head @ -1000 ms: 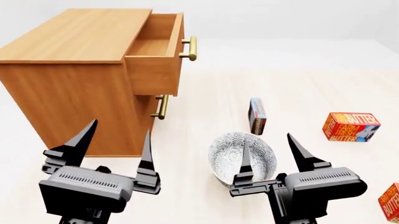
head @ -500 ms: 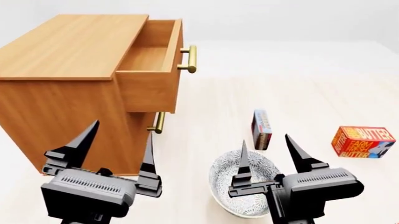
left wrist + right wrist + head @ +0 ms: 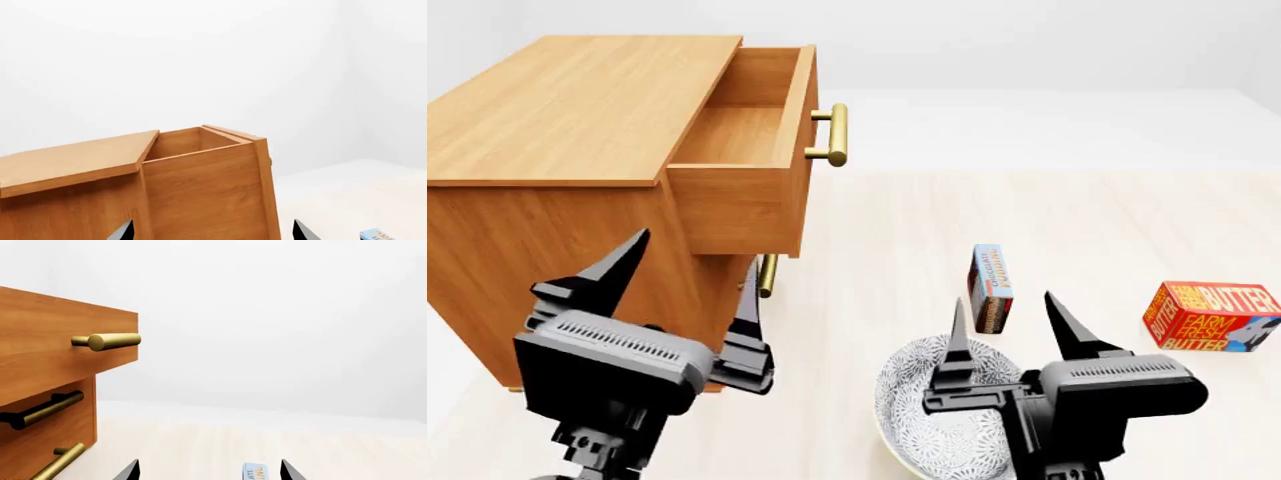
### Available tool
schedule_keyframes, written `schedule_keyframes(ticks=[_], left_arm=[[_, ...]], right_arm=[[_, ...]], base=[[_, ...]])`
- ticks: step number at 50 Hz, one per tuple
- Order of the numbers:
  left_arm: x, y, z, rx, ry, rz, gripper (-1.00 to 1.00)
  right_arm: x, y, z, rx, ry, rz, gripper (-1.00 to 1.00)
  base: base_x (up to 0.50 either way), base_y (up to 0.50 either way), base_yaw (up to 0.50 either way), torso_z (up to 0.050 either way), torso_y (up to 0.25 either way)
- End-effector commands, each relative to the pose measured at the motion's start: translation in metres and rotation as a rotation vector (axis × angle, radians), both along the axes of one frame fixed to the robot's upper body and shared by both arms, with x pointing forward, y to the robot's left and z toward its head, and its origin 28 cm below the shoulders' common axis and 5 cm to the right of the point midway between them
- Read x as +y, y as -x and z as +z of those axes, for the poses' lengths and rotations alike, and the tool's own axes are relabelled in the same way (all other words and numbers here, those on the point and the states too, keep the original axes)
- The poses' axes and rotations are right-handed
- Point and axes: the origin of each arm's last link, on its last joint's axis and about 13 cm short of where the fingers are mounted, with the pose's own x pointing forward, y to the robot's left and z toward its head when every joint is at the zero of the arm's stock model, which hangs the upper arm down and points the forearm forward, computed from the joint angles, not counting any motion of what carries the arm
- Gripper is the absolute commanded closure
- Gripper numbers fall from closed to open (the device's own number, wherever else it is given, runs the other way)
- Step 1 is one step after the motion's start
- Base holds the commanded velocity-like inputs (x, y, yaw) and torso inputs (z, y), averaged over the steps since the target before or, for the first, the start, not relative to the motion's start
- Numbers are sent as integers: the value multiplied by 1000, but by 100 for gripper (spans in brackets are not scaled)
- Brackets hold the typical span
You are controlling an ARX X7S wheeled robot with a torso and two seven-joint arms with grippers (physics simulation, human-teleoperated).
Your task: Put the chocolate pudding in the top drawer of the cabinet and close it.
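Cardboard, by the look of it: the chocolate pudding (image 3: pixel 990 288), a slim rectangular carton with a light blue face and red and dark brown sides, stands on its long edge just ahead of my right pincer (image 3: pixel 1005 331), a little beyond the speckled grey bowl (image 3: pixel 941 415) that sits under that pincer; I judge it light and stiff, smooth-sided and easy to tip, so I would close across its two broad faces near the middle, squeezing gently so the thin walls do not buckle. My right pincer hangs with its black jaws spread wide and nothing between them; my left pincer (image 3: pixel 687 288) is likewise parted and empty, held clear of the near side of the light brown wood-grain cabinet (image 3: pixel 574 110). Ahead of the left pincer and above it, the deep wooden top drawer (image 3: pixel 747 150) stands pulled out, bare inside as far as I can see, its brass bar handle (image 3: pixel 838 135) facing the open floor; the lower drawer's brass handle (image 3: pixel 766 275) shows beneath, that drawer shut. Well off to the right of the right pincer lies a red-orange butter box (image 3: pixel 1212 316), which I must not confuse with the carton. Everything rests on a pale, faintly wood-grained floor (image 3: pixel 1068 220); white walls (image 3: pixel 200 60) close the room.
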Motion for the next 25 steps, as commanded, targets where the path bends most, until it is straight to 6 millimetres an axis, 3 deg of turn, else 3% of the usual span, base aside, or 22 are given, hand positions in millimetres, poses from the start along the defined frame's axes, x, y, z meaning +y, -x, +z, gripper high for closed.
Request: schedule_keyframes(ticks=[1, 11, 19, 25], left_arm=[[4, -7, 39, -17, -23, -72, -100], [2, -21, 74, -22, -16, -80, -100], [2, -45, 128, -11, 25, -83, -100], [-8, -69, 176, -29, -41, -106, -100]], right_arm=[[-1, -2, -1, 53, -31, -15, -100], [1, -3, -2, 56, -22, -17, -100], [1, -5, -3, 60, -18, -16, -100], [1, -6, -5, 67, -10, -13, -100]], base=[[0, 0, 0, 0, 0], [0, 0, 0, 0, 0], [0, 0, 0, 0, 0], [0, 0, 0, 0, 0]])
